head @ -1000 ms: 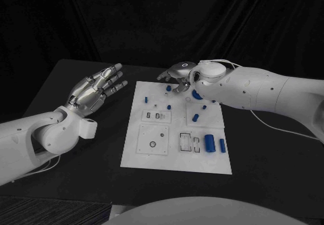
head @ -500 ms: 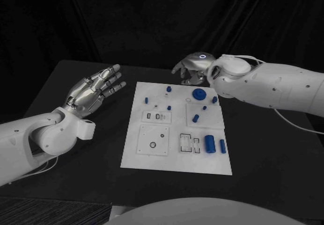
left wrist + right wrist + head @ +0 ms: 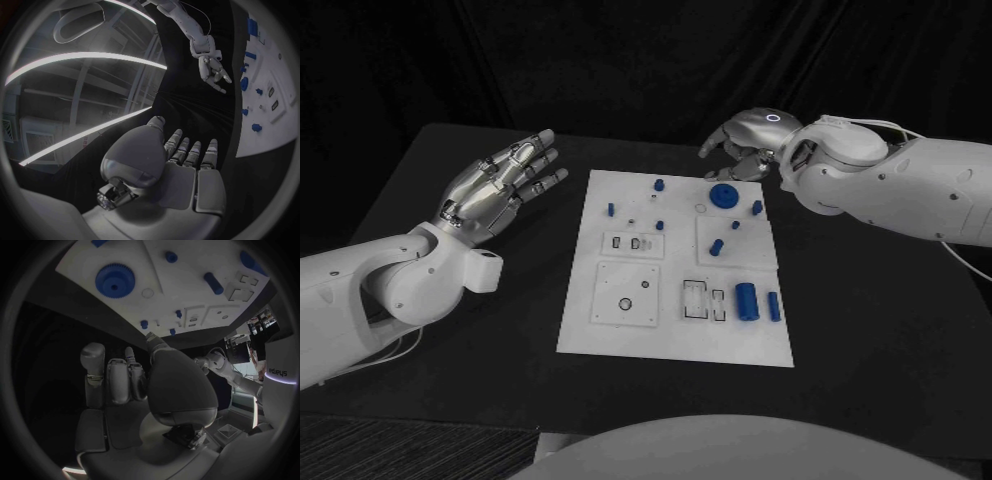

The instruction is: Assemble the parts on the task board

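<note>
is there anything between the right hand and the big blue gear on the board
Nothing visible. The right hand hangs over the table just past the far edge of the task board, empty, and the blue gear stands on the board close by with only bare board between.

The right hand has drawn back from over the far end of the task board, moving toward the counter's far right side; it now hangs just past the board's far edge, holding nothing. The blue gear, which it partly hid a second ago, now lies fully uncovered on the board.
</note>
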Tool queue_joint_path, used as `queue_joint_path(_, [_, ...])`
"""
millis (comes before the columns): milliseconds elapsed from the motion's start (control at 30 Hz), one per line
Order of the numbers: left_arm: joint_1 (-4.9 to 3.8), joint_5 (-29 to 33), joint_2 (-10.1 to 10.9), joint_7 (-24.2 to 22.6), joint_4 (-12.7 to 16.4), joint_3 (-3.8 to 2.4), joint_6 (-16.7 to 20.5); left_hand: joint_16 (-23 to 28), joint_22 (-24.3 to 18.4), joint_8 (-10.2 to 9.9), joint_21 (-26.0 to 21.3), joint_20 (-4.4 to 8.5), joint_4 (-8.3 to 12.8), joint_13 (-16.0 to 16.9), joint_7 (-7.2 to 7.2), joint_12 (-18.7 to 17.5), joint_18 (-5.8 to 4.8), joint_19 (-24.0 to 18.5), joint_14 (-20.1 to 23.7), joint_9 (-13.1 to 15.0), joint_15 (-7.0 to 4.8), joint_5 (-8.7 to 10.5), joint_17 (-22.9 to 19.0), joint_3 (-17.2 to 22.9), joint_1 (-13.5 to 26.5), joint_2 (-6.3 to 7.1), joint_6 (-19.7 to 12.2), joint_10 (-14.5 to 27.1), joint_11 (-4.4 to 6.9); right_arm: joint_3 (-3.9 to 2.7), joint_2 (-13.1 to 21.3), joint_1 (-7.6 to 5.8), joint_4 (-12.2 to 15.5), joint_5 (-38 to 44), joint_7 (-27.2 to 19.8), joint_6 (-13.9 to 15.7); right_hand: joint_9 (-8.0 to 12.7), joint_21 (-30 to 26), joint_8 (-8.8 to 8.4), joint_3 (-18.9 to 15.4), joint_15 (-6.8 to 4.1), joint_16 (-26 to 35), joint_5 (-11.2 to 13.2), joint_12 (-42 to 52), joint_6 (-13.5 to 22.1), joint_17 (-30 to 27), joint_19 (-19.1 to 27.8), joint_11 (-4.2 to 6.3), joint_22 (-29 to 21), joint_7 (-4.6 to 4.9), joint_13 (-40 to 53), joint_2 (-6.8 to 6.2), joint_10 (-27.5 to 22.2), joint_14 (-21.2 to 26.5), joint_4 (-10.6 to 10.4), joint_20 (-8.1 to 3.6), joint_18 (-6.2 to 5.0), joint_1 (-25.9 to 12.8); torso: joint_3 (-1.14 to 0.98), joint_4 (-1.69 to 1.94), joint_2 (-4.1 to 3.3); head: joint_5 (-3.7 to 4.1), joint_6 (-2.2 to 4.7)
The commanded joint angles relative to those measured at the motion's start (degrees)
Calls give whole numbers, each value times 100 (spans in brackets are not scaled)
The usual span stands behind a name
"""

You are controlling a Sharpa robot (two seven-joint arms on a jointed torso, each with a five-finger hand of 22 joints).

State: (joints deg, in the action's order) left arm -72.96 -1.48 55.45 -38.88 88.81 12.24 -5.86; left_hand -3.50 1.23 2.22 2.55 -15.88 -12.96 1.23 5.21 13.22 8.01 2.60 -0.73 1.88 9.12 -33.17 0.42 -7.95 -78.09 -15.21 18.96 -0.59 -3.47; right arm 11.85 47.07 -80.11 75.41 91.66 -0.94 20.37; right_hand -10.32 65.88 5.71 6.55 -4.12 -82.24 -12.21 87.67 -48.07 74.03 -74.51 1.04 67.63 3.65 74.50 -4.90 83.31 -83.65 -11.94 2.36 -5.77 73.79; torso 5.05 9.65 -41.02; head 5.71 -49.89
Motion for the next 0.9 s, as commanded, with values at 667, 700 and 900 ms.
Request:
queue_joint_path(667, [10, -45, -7, -220, -7, -5, -54, -21, 23, 41, 44, -16, 22, 47, -41, -44, 223, 21, 13, 41, 32, -87, 39, 89, -99, 24, 58, -23, 59, -3, 2, 307, -363, -242, 424, -415, -146, 608, -170, -23, -43, -407, -537, 233, 48, 1095, -377, 19, 603, 17, 1550, 23, 669, -484, -59, -46, 80, 7, 6, -27, 8, 16, -11])
queue_joint_path(700, [10, -45, -8, -219, -9, -5, -56, -21, 23, 41, 44, -16, 22, 47, -41, -44, 223, 21, 13, 41, 32, -87, 39, 89, -99, 24, 58, -23, 59, -3, 0, 312, -371, -242, 429, -425, -146, 607, -171, -22, -42, -407, -547, 233, 49, 1094, -376, 19, 602, 17, 1550, 24, 669, -484, -58, -45, 80, 8, 6, -26, 8, 20, -11])
queue_joint_path(900, [10, -45, -17, -218, -13, -5, -74, -21, 23, 41, 44, -17, 25, 47, -41, -42, 223, 21, 13, 41, 34, -94, 39, 92, -102, 22, 56, -23, 58, -3, -21, 347, -455, -243, 470, -502, -145, 602, -181, -2, -40, -406, -679, 233, 72, 1101, -374, 13, 616, 28, 1550, 21, 669, -486, -31, -42, 80, 44, 9, -9, 17, 33, -11])
